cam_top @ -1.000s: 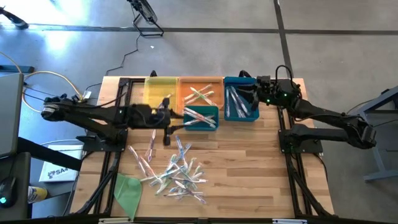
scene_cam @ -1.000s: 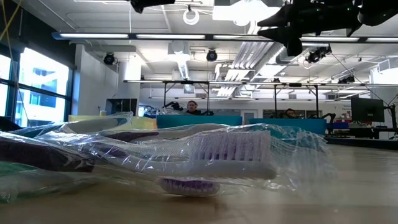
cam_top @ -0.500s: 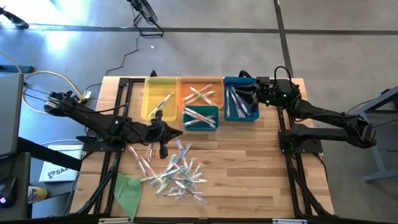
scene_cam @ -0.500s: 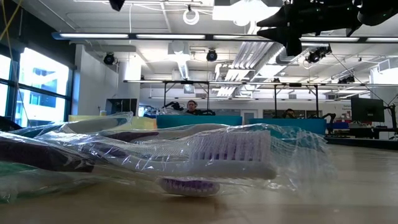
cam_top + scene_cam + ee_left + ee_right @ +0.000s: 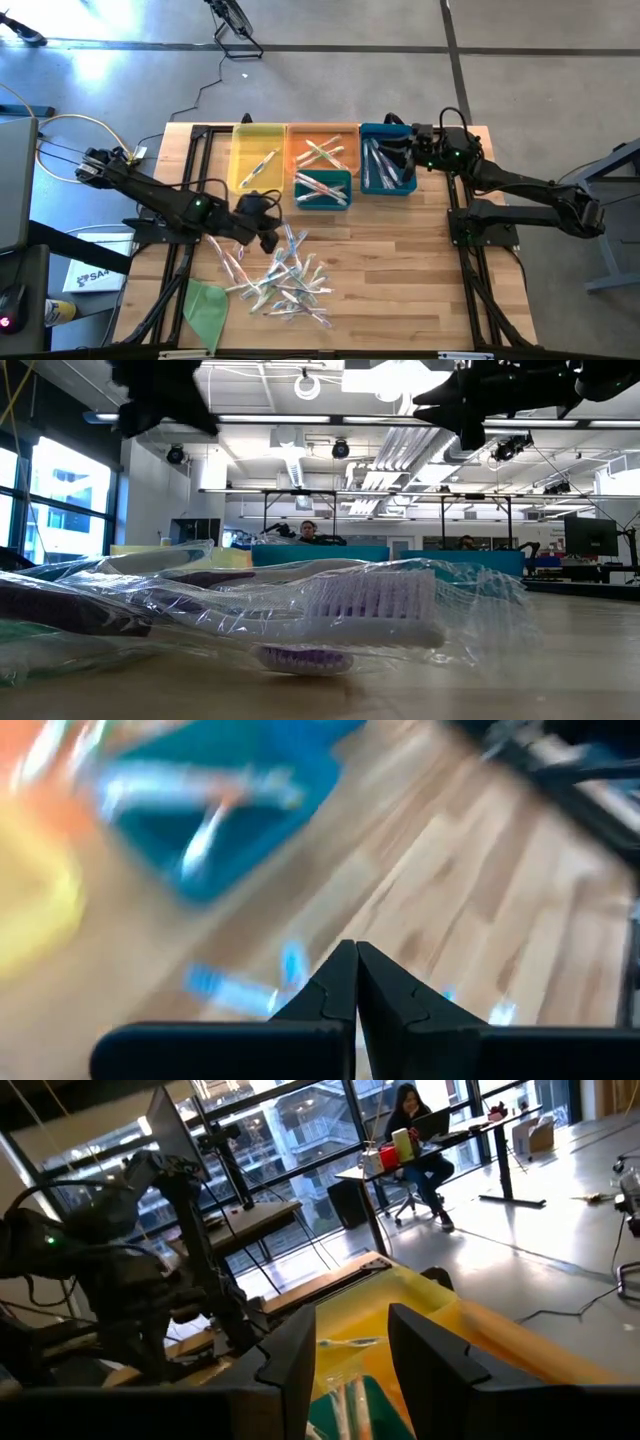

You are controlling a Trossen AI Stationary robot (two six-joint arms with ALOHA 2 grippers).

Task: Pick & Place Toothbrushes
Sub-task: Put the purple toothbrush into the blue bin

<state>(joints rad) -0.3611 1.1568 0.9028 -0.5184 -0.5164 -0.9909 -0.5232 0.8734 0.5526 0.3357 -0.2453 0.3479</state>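
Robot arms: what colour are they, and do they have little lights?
Both arms are black and jointed. The left arm and right arm each show a small green light. The left tool has two flat black fingers with notched edges; the right tool's are similar.

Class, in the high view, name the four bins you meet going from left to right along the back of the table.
Yellow plastic bin → orange plastic bin → small teal plastic bin, set in front of the orange one and slightly narrower → blue plastic bin.
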